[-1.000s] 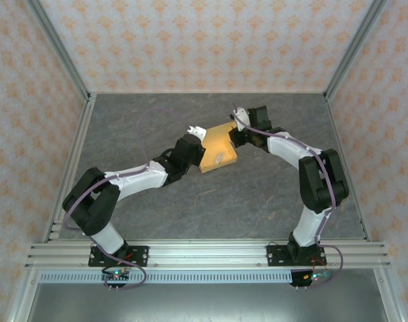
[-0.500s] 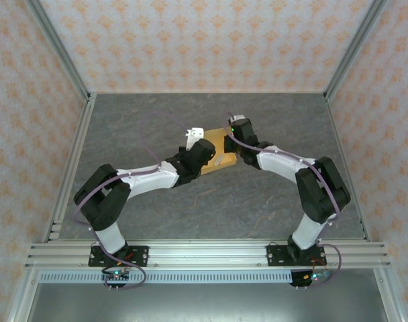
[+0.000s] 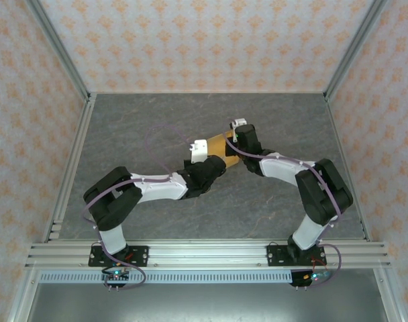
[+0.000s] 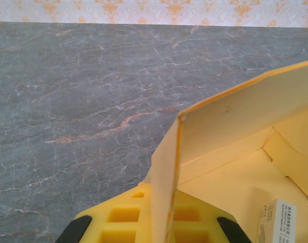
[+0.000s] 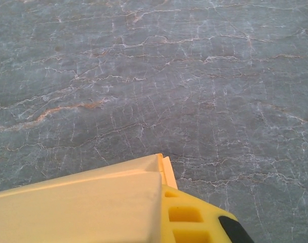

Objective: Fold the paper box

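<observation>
The paper box [image 3: 219, 143] is a light orange-tan cardboard piece, held up between both grippers at mid-table. My left gripper [image 3: 207, 156] grips its near-left end. In the left wrist view a thin upright flap [image 4: 165, 167] runs edge-on between the yellow fingers [image 4: 118, 217], and my left gripper [image 4: 163, 202] is shut on it. The box's open inside [image 4: 235, 192] spreads to the right. My right gripper [image 3: 235, 147] holds the right end. In the right wrist view a pale panel [image 5: 83, 207] lies against the yellow finger [image 5: 187, 217], with my right gripper [image 5: 163, 195] shut on it.
A small white carton lies inside the box. Grey marbled tabletop [image 3: 157, 114] lies all round, bounded by patterned walls [image 3: 204, 40] and metal posts [image 3: 73, 154]. An aluminium rail [image 3: 204, 253] runs along the near edge.
Both grippers have drawn nearer the bases. The box, earlier a wider sheet lying flatter, now looks narrower and raised between them. The left elbow has swung rightward.
</observation>
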